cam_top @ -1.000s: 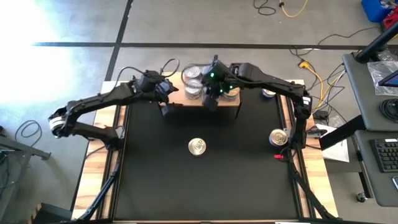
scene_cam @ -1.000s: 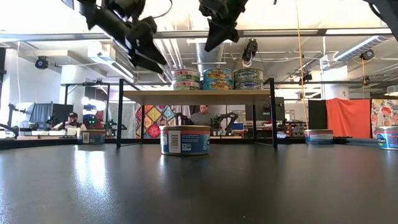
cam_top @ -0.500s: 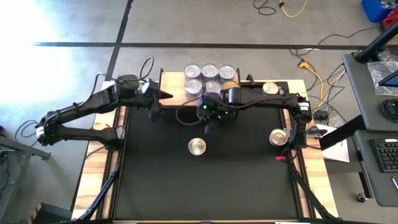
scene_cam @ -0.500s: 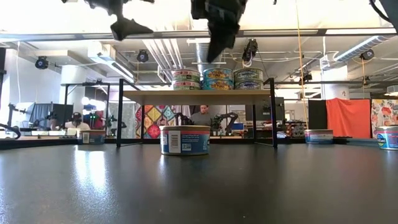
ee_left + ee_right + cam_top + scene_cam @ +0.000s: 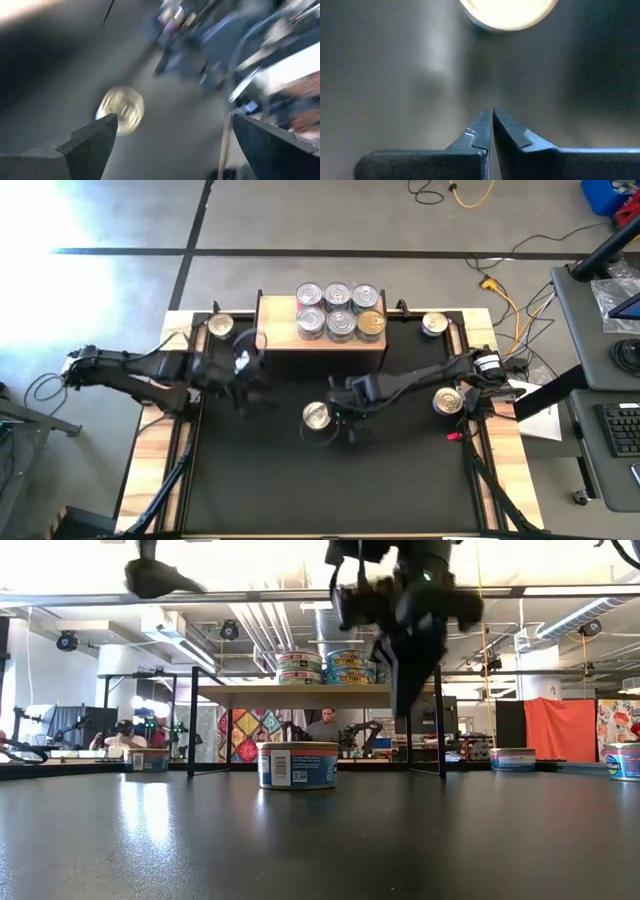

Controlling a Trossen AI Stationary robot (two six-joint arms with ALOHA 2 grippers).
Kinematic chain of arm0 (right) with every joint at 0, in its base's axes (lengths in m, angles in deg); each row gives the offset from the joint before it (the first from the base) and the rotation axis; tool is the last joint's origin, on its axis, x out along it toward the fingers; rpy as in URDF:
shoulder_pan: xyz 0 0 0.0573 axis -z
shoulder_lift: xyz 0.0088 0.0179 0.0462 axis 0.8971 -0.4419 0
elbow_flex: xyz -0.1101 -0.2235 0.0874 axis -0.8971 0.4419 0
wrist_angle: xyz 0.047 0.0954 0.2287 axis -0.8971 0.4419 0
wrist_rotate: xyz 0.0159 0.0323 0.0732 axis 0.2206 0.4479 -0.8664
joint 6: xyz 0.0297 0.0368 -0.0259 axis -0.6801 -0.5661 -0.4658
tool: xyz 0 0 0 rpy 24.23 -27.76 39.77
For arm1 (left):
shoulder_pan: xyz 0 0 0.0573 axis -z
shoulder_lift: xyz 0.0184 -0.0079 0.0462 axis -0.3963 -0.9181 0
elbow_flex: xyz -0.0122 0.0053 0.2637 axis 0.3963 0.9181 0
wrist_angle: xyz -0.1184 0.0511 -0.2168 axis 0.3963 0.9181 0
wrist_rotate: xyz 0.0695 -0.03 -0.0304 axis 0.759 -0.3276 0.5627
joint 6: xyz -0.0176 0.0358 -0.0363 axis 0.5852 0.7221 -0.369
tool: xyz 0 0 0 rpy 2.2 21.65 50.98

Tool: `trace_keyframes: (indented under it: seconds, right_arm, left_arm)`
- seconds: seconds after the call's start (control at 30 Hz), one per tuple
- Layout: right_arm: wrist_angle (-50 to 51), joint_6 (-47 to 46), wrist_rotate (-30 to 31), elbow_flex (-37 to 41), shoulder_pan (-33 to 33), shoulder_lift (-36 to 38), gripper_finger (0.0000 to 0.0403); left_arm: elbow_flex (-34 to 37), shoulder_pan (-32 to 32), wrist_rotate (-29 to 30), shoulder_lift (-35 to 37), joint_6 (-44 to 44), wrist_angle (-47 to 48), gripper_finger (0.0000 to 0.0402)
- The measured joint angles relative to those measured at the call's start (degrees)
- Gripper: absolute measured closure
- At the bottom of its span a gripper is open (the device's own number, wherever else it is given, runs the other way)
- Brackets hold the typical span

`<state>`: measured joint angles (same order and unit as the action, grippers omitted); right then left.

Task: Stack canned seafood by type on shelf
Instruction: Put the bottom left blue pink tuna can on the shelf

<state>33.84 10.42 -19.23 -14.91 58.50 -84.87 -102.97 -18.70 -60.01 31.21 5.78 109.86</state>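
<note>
So the step in hand looks like a pickup: one loose can (image 5: 317,416) sits alone in the middle of the black table (image 5: 300,490), and the right gripper (image 5: 347,420) is hung just beside it, low over the mat. In the right wrist view the two fingers are pressed tip to tip with nothing between them, and the can's pale lid (image 5: 508,11) is seen a little way ahead. Nothing is gripped yet. For the next move, the jaws would have to be spread first, then brought down around the can's sides before any lift, as far as can be judged.

The left gripper (image 5: 245,383) is in motion off to the left of that can, jaws spread wide and empty; the same can shows blurred past its fingers in the left wrist view (image 5: 121,109).

The shelf (image 5: 275,330) is at the far edge of the table, and six cans are already grouped on its middle and right, five silver-lidded (image 5: 338,294) and one gold-lidded (image 5: 370,325). In the low view they read as stacks two high. The left end of the board is bare wood.

More cans are left around: one by the far left corner (image 5: 220,327), one by the far right corner (image 5: 434,325), and one at the right edge (image 5: 447,401).

In the way: the right arm is stretched across the mat, and the shelf's black legs would have to be cleared on the way up. People are seen far off in the room behind, well apart from the table.
</note>
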Motion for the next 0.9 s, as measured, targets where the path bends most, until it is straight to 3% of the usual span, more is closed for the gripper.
trace_keyframes:
  seconds: [0.17,0.27,0.5,0.6,0.77,0.83,0.9]
  right_arm:
    - [-1.2,-9.7,16.8,6.0,-2.1,0.0,0.039]
    - [-6.7,-16.0,20.9,8.9,-1.6,0.0,0.039]
    - [-30.2,-27.7,21.3,14.3,-0.3,0.0,0.039]
    - [-37.8,-31.8,16.9,14.5,-0.9,0.0,0.039]
    - [-43.7,-37.8,3.0,12.4,-3.4,0.0,0.039]
    - [-42.8,-37.8,3.1,11.3,-4.5,0.0,0.039]
    - [-39.3,-38.1,7.7,9.9,-5.1,0.0,0.039]
  left_arm:
    - [0.5,6.3,8.1,-2.3,-2.4,12.9,0.0026]
    - [2.1,8.2,11.3,-3.8,-1.3,15.3,0.0032]
    - [6.7,13.8,10.7,-6.0,1.6,14.7,0.0044]
    - [10.0,17.7,11.6,-6.5,1.1,12.7,0.0046]
    - [17.0,24.7,11.5,-7.5,-0.7,4.5,0.0047]
    - [18.8,27.0,11.4,-7.8,-1.9,2.5,0.0048]
    - [20.0,28.5,11.5,-7.8,-3.0,1.3,0.0048]
